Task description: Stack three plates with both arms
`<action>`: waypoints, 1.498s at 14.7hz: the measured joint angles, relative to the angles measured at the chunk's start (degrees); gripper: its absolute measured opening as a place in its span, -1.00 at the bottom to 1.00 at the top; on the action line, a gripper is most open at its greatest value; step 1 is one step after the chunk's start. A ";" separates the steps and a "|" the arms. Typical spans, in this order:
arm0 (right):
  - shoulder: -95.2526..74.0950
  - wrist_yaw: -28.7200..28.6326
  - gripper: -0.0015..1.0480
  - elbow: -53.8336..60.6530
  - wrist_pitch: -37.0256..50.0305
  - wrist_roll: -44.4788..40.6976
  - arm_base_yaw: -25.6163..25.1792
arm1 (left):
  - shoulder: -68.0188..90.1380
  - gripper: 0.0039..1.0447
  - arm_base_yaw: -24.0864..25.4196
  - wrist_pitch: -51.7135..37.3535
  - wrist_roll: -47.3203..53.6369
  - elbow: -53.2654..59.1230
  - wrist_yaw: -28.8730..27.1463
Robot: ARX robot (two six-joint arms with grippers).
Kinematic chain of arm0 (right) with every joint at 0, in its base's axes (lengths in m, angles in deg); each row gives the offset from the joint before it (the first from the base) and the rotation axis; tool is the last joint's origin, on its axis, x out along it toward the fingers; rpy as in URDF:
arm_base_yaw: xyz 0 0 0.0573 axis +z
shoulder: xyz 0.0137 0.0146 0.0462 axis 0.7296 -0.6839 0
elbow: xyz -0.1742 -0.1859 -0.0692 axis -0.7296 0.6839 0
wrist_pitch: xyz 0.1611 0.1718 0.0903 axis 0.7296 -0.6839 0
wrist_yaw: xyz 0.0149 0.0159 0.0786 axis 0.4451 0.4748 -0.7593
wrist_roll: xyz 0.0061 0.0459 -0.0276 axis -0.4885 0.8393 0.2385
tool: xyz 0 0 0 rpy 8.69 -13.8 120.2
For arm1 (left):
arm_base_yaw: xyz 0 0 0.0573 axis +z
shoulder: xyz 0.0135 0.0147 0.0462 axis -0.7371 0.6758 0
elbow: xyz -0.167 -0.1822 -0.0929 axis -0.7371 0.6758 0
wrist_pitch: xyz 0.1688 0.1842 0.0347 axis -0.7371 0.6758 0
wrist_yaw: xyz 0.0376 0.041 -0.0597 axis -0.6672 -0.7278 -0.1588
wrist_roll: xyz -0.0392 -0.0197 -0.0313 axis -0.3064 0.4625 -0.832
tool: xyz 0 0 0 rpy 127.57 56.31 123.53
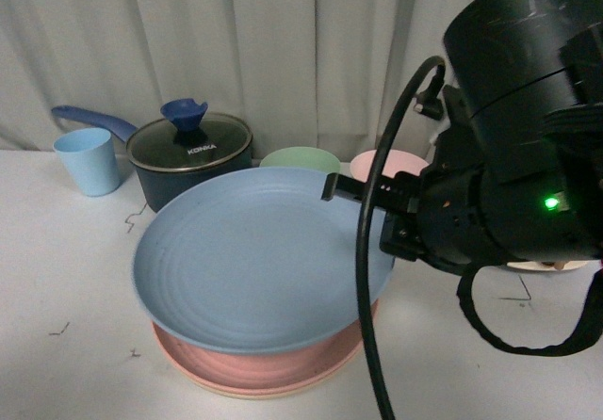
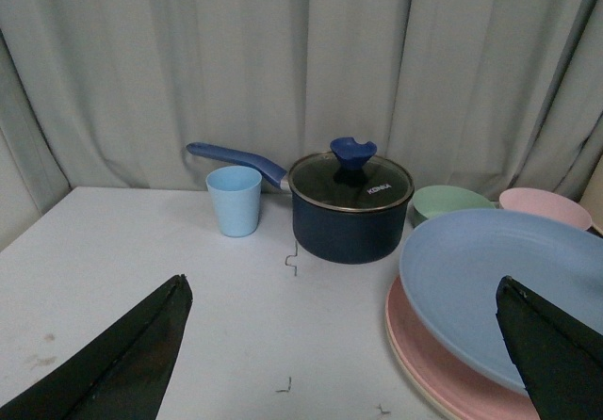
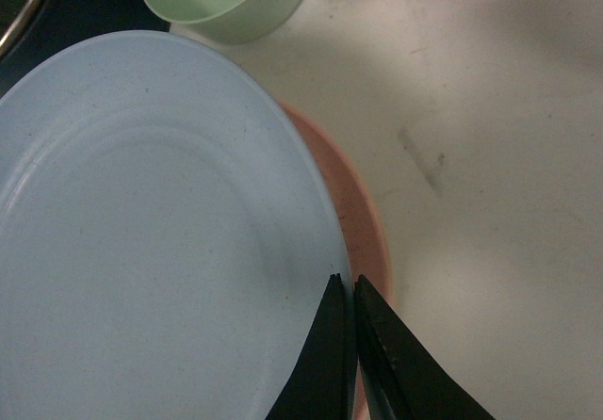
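Right arm (image 1: 528, 109): bulky and black, green light glowing, fills the foreground above the white table (image 1: 57, 279).
Light blue plate (image 1: 254, 260): tilted over the stack, near edge low, far rim raised in the right claw (image 3: 347, 288).
Pink plate (image 1: 273, 368): flat beneath the blue one, resting on the cream plate (image 1: 247, 394).
Saucepan (image 1: 188, 161): lidded, behind the plates near the curtain.
Right claw: fingers clamped on the blue plate's rim.
Left claw (image 2: 341, 283): fingers spread wide, holding nothing, apart from the stack.

free: table (image 1: 57, 288) left of plates (image 1: 254, 269) | behind: pot (image 1: 188, 170), cup (image 1: 87, 161), bowls (image 1: 300, 159) block | right: seemingly open
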 joint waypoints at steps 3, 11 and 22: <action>-4.68 2.56 -0.95 -3.93 -2.36 1.55 1.57 | 0.00 0.88 0.00 0.00 0.00 0.00 0.00; -6.05 4.15 -0.95 -3.43 -0.96 1.64 2.40 | 0.00 0.88 0.00 0.00 0.00 0.00 0.00; 1.22 -0.46 0.49 -0.26 0.63 2.99 1.07 | 0.00 0.88 0.00 0.00 0.00 0.00 -0.02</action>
